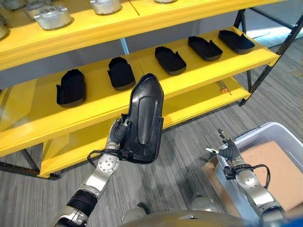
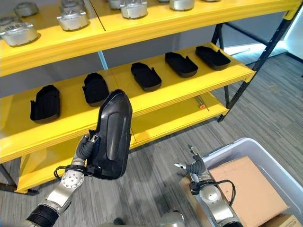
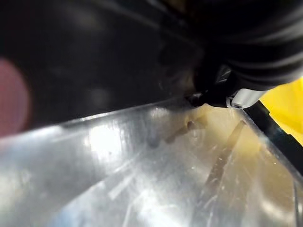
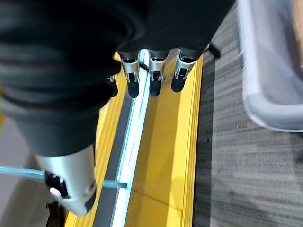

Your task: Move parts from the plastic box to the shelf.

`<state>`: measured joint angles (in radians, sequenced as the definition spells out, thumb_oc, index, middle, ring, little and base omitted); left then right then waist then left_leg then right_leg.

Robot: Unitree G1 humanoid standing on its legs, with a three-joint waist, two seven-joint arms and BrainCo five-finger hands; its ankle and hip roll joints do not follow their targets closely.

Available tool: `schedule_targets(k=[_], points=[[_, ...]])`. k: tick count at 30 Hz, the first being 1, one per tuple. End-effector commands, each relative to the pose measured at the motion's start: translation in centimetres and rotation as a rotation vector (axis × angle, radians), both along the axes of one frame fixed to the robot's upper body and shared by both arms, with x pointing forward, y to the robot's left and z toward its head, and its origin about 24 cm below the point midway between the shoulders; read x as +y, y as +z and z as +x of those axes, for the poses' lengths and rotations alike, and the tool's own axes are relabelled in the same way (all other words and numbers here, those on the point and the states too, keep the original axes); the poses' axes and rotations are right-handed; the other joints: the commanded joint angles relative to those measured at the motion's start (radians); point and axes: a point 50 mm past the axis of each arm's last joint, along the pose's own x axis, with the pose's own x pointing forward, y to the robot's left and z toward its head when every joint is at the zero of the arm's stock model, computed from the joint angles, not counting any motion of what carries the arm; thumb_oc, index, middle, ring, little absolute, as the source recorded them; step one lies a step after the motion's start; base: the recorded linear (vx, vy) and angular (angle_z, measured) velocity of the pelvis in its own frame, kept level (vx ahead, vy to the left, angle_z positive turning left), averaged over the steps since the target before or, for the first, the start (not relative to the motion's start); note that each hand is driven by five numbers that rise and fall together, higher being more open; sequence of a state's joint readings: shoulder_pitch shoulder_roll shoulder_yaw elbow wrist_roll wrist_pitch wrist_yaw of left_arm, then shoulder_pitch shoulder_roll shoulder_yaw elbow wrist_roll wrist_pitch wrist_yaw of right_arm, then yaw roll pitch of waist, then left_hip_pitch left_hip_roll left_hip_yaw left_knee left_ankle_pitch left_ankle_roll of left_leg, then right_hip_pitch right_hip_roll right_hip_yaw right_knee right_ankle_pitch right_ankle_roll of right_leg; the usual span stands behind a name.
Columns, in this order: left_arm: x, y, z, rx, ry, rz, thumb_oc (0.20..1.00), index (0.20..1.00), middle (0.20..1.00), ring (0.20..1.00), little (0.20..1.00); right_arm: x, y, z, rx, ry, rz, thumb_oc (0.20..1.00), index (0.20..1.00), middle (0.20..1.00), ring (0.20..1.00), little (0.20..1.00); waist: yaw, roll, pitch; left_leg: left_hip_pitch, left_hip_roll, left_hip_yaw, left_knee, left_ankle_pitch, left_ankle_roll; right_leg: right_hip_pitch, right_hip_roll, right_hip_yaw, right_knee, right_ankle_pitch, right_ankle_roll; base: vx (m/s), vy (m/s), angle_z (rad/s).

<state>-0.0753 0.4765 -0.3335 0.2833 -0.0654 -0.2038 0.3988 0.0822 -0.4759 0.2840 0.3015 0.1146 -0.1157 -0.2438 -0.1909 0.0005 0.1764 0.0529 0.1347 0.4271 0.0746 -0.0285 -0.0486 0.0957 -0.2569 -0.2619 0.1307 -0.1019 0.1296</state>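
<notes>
Black moulded part (image 1: 146, 119), long w/ a pointed top end, is held upright in the left hand (image 1: 118, 137), fingers curled round its left edge. It's up in the air in front of the yellow shelf (image 1: 199, 75), over the front edge of the middle board, not touching it. Five similar black parts (image 1: 120, 73) lie in a row along that board, spaced apart (one nearest the board's left end, last near its right end). Silver metal parts (image 1: 53, 17) sit on the top board. Right hand (image 1: 228, 150) hangs low at the near-left rim of the grey plastic box (image 1: 277, 130), holding nothing, fingers relaxed and straight in the right wrist view. Brown cardboard sheet (image 1: 274, 163) lies inside the box. Floor is grey carpet (image 1: 189, 142).
</notes>
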Motion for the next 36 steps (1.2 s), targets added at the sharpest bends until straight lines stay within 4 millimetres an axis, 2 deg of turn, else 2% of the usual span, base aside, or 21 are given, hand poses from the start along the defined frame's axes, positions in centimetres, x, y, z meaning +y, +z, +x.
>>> schedule_targets(k=[1,2,3,7,10,11,13,16,18,19,21,22,24,26,27,29,30,36], points=[[1.3,2.9,0.7,-0.164,0.064,0.002,0.200,0.200,0.200,0.200,0.200,0.3,1.9,1.0,-0.109,0.052,-0.010,1.000,1.000,1.000,1.000,1.000,0.030,0.027,-0.017,0.046,0.101,-0.023,-0.020,0.081,-0.028,-0.051,0.049,0.013,0.052,0.031,-0.036,0.03,0.285,0.27],[1.5,2.9,0.7,-0.166,0.069,0.009,0.200,0.200,0.200,0.200,0.200,0.3,1.9,1.0,-0.108,0.051,-0.011,1.000,1.000,1.000,1.000,1.000,0.033,0.026,-0.016,0.052,0.095,-0.025,-0.027,0.074,-0.026,-0.049,0.044,0.014,0.048,0.036,-0.030,0.03,0.432,0.14],[2.3,3.0,0.3,-0.176,0.098,0.031,0.200,0.200,0.200,0.200,0.200,0.5,1.8,1.0,-0.091,0.054,0.001,1.000,1.000,1.000,1.000,1.000,0.050,0.023,-0.015,0.061,0.078,-0.039,-0.042,0.067,-0.021,-0.037,0.024,0.010,0.023,0.065,-0.005,0.02,0.403,0.05],[3.6,3.8,0.0,-0.213,0.125,0.075,0.200,0.200,0.200,0.200,0.200,1.2,1.9,1.0,-0.096,0.069,0.013,1.000,1.000,1.000,1.000,1.000,0.083,0.008,-0.012,0.073,0.046,-0.050,-0.087,0.070,-0.002,-0.023,-0.024,-0.018,-0.015,0.112,0.046,-0.01,0.382,0.29],[4.0,3.9,-0.1,-0.217,0.141,0.068,0.200,0.200,0.200,0.200,0.200,1.8,2.2,1.3,-0.119,0.080,0.021,1.000,1.000,1.000,1.000,1.000,0.108,0.002,-0.009,0.073,0.021,-0.051,-0.100,0.065,0.009,-0.030,-0.049,-0.045,-0.004,0.133,0.057,-0.03,0.299,0.20],[4.0,3.9,-0.2,-0.223,0.138,0.067,0.200,0.200,0.200,0.200,0.200,2.4,2.6,1.6,-0.146,0.098,0.024,1.000,1.000,1.000,1.000,1.000,0.134,-0.005,-0.007,0.071,0.003,-0.039,-0.112,0.064,0.016,-0.025,-0.060,-0.087,-0.005,0.151,0.061,-0.01,0.299,0.28],[4.0,3.9,-0.3,-0.223,0.133,0.074,0.200,0.200,0.200,0.200,0.200,2.7,2.8,1.9,-0.157,0.104,0.024,1.000,1.000,1.000,1.000,1.000,0.149,-0.008,-0.006,0.084,-0.011,-0.041,-0.124,0.050,0.012,-0.017,-0.066,-0.110,0.006,0.147,0.076,0.00,0.236,-0.01],[4.1,3.8,-0.6,-0.219,0.137,0.066,0.200,0.200,0.200,0.200,0.200,3.1,3.4,2.4,-0.173,0.119,0.023,1.000,1.000,1.000,1.000,1.000,0.180,-0.012,-0.001,0.097,-0.039,-0.007,-0.150,0.049,0.021,-0.018,-0.076,-0.192,0.017,0.186,0.085,-0.04,0.211,-0.34],[4.5,3.6,-1.3,-0.215,0.142,0.049,0.200,0.200,0.200,0.200,0.200,3.7,3.9,3.0,-0.187,0.157,0.012,1.000,1.000,1.000,1.000,1.000,0.222,-0.008,0.010,0.115,-0.060,0.046,-0.161,0.031,0.028,-0.046,-0.106,-0.326,0.049,0.244,0.096,-0.04,0.335,-0.77],[4.5,3.6,-1.2,-0.205,0.130,0.034,0.200,0.200,0.200,0.200,0.200,3.8,4.1,2.9,-0.193,0.178,0.013,1.000,1.000,1.000,1.000,1.000,0.206,-0.011,0.016,0.113,-0.080,0.040,-0.161,0.019,0.043,-0.066,-0.037,-0.310,0.054,0.190,0.080,0.02,0.236,-0.95],[4.3,3.5,-1.1,-0.197,0.118,0.026,0.200,0.200,0.200,0.200,0.200,3.8,4.1,2.7,-0.192,0.177,0.011,1.000,1.000,1.000,1.000,1.000,0.192,-0.016,0.015,0.112,-0.089,0.031,-0.161,0.012,0.050,-0.077,0.003,-0.281,0.046,0.172,0.072,0.07,0.047,-0.31],[4.0,3.5,-1.1,-0.187,0.106,0.019,0.200,0.200,0.200,0.200,0.200,3.6,4.1,2.7,-0.190,0.176,0.012,1.000,1.000,1.000,1.000,1.000,0.185,-0.021,0.013,0.112,-0.090,0.035,-0.161,0.013,0.048,-0.069,0.043,-0.273,0.022,0.143,0.057,0.10,-0.015,0.36],[3.0,2.8,-1.1,-0.164,0.077,0.004,0.200,0.200,0.200,0.200,0.200,3.4,3.8,2.4,-0.180,0.180,0.005,1.000,1.000,1.000,1.000,1.000,0.161,-0.040,0.008,0.122,-0.107,0.043,-0.162,0.004,0.038,-0.052,0.134,-0.241,-0.088,0.153,0.034,0.17,-0.037,0.19],[2.5,2.5,-1.1,-0.151,0.066,-0.006,0.200,0.200,0.200,0.200,0.200,3.4,3.6,2.3,-0.178,0.184,-0.001,1.000,1.000,1.000,1.000,1.000,0.150,-0.046,0.007,0.125,-0.117,0.036,-0.162,0.000,0.035,-0.051,0.158,-0.217,-0.134,0.172,0.032,0.19,-0.036,0.13],[1.7,2.2,-1.0,-0.137,0.041,-0.015,0.200,0.200,0.200,0.200,0.200,3.2,3.5,2.2,-0.174,0.179,-0.004,1.000,1.000,1.000,1.000,1.000,0.130,-0.047,0.008,0.129,-0.129,0.017,-0.162,-0.006,0.035,-0.066,0.179,-0.166,-0.181,0.206,0.033,0.20,-0.037,0.27],[1.4,2.1,-0.9,-0.137,0.027,-0.014,0.200,0.200,0.200,0.200,0.200,3.2,3.4,2.2,-0.172,0.175,-0.002,1.000,1.000,1.000,1.000,1.000,0.124,-0.045,0.009,0.129,-0.131,0.008,-0.162,-0.009,0.036,-0.075,0.182,-0.149,-0.189,0.217,0.035,0.19,-0.056,0.47],[0.5,1.9,-0.6,-0.122,-0.029,-0.008,0.200,0.200,0.200,0.200,0.200,2.9,3.1,1.9,-0.174,0.149,-0.001,1.000,1.000,1.000,1.000,1.000,0.093,-0.035,0.014,0.134,-0.135,-0.027,-0.161,-0.018,0.044,-0.115,0.187,-0.064,-0.163,0.223,0.043,0.24,-0.098,0.35],[-0.2,1.6,-0.4,-0.109,-0.049,-0.003,0.200,0.200,0.200,0.200,0.200,3.0,2.8,1.7,-0.173,0.163,0.007,1.000,1.000,1.000,1.000,1.000,0.081,-0.025,0.004,0.141,-0.130,-0.029,-0.150,-0.024,0.043,-0.099,0.192,-0.049,-0.136,0.187,0.026,0.19,-0.066,0.40]])
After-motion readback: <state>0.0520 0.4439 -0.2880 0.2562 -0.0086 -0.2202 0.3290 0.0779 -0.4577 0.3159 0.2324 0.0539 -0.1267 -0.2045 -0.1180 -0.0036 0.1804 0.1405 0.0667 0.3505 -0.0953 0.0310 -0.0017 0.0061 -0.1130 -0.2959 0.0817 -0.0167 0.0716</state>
